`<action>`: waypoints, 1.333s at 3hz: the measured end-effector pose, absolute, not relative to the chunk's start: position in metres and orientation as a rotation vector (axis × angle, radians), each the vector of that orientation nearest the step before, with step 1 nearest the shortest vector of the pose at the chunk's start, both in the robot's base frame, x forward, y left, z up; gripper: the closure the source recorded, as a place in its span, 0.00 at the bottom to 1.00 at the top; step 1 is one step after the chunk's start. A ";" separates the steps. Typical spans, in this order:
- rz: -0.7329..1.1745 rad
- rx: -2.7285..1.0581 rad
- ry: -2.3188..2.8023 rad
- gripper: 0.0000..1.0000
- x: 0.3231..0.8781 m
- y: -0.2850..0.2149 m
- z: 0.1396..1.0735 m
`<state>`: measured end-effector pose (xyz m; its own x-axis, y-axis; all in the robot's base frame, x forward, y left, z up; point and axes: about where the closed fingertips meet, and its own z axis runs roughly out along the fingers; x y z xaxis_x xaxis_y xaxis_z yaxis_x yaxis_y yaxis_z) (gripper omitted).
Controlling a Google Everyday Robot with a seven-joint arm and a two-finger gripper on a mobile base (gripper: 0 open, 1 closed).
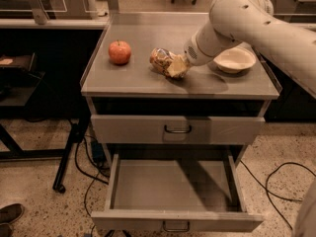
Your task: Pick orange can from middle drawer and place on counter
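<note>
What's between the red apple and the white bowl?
The orange can, over the counter, with the gripper at its end nearer the bowl; camera view shows it.
</note>
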<state>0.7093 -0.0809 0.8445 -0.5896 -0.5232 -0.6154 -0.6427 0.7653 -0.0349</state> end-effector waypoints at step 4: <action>0.267 -0.902 2.340 0.49 0.706 -0.072 0.841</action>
<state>0.7063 -0.0719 0.8410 -0.5821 -0.5403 -0.6077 -0.6635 0.7476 -0.0292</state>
